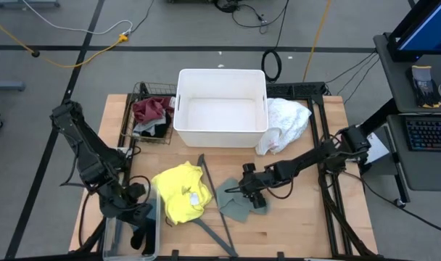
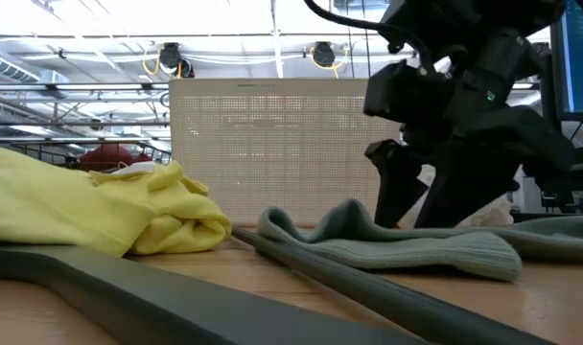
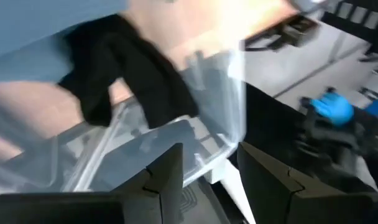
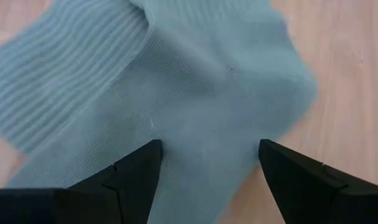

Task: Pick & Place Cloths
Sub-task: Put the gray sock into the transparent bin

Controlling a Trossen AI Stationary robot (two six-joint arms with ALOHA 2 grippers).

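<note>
Sage green cloth [image 1: 235,201]: it lies flat on the wooden table [image 1: 300,217], in front of the white bin, just right of the thin dark hanger [image 1: 215,210]. In the right wrist view you see its ribbed cuff and smooth body filling the frame.
Right gripper [image 1: 254,197]: it is over the right edge of this cloth, low over it. Its fingers stand wide apart with the fabric between and under them; they hold nothing.
Yellow cloth [image 1: 180,192]: crumpled on the table, just left of the hanger, not in any container.
White cloth [image 1: 286,123]: it lies in a heap at the right side of the white bin [image 1: 222,80], touching its wall, outside it.
Maroon cloth [image 1: 151,109]: it sits in the wire basket [image 1: 137,94] left of the bin, with some grey and dark fabric under it.
Black cloth [image 3: 124,68]: it hangs over the rim of the clear plastic box [image 3: 226,112] at the front left corner of the table.
Left gripper [image 1: 137,206]: it is at this clear box. You see its fingers partly apart in the left wrist view, and nothing is between them.
White bin: you can see its inside is bare.
Progress: I judge you are early or in the middle. Which container is the goal, the pictures do not tell. Three cloths are loose on the table, so you have most of the picking left.
Next step: probably you close the right fingers on the green cloth and lift.
</note>
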